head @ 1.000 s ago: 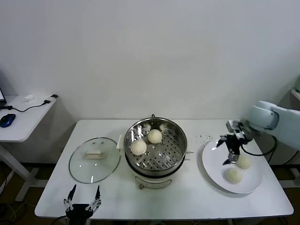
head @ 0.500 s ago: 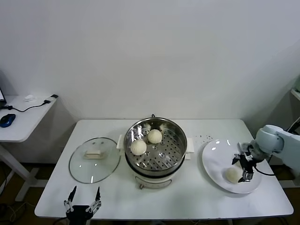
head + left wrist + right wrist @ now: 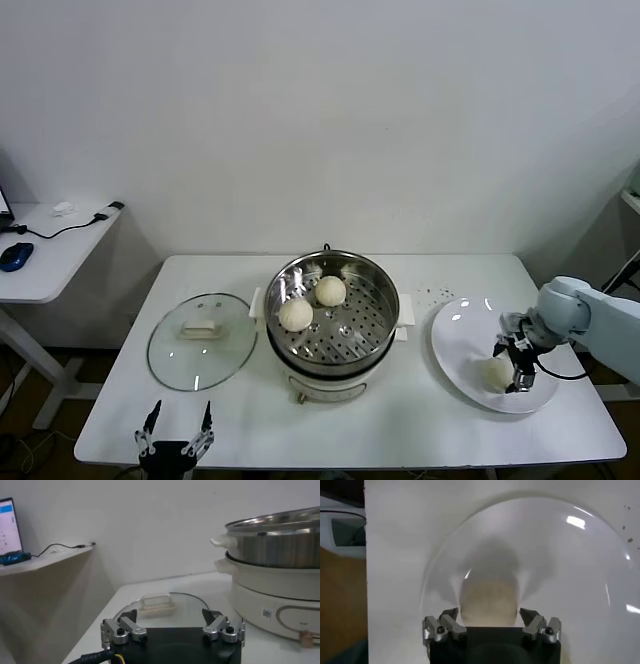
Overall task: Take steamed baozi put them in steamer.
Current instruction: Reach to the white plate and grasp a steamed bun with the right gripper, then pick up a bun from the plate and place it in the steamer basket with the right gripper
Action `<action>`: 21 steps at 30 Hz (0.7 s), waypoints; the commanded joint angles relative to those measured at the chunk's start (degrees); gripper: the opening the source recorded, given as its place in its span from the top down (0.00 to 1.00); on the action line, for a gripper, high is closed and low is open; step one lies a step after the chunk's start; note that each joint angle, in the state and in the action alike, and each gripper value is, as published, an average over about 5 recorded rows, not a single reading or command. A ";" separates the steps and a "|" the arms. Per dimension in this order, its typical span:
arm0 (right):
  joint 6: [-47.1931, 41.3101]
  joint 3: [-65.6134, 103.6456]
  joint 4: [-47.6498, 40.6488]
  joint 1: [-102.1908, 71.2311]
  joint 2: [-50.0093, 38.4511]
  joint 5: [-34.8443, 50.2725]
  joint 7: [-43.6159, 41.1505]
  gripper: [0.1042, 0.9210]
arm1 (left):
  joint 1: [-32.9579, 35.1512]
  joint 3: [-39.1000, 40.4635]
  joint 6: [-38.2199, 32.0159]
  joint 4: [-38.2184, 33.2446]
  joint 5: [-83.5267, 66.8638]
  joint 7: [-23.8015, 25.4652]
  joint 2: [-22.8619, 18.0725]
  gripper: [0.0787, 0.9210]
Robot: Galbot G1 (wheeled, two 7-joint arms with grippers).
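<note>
The steamer [image 3: 350,335] stands mid-table and holds two baozi [image 3: 295,314] [image 3: 330,290]. Its steel wall also shows in the left wrist view [image 3: 280,535]. A third baozi [image 3: 494,372] lies on the white plate [image 3: 460,330] at the right. My right gripper [image 3: 517,366] is low over the plate, right beside this baozi. In the right wrist view the baozi [image 3: 487,602] sits between the open fingers of the right gripper [image 3: 490,620], with a gap on each side. The fourth baozi is hidden. My left gripper [image 3: 176,432] is parked open at the table's front left.
A glass lid [image 3: 200,340] with a white handle lies flat left of the steamer and shows in the left wrist view [image 3: 159,605]. A side desk [image 3: 50,250] with a mouse and cable stands at the far left. The table's front edge is close to the plate.
My right gripper dropped from above the plate's back part to its front part and settled around the near baozi. The farther baozi on the plate no longer shows. The left arm is still.
</note>
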 commanded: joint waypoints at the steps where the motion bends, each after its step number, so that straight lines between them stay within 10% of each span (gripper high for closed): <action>1: 0.20 1.52 -1.46 -1.80 1.06 -0.77 -0.11 0.27 | -0.20 0.19 0.00 0.22 0.42 0.10 0.16 0.12; 21: 5.13 -9.91 1.89 17.76 -0.05 5.45 -2.69 0.47 | 0.07 0.56 -0.09 0.32 0.97 0.17 0.30 0.12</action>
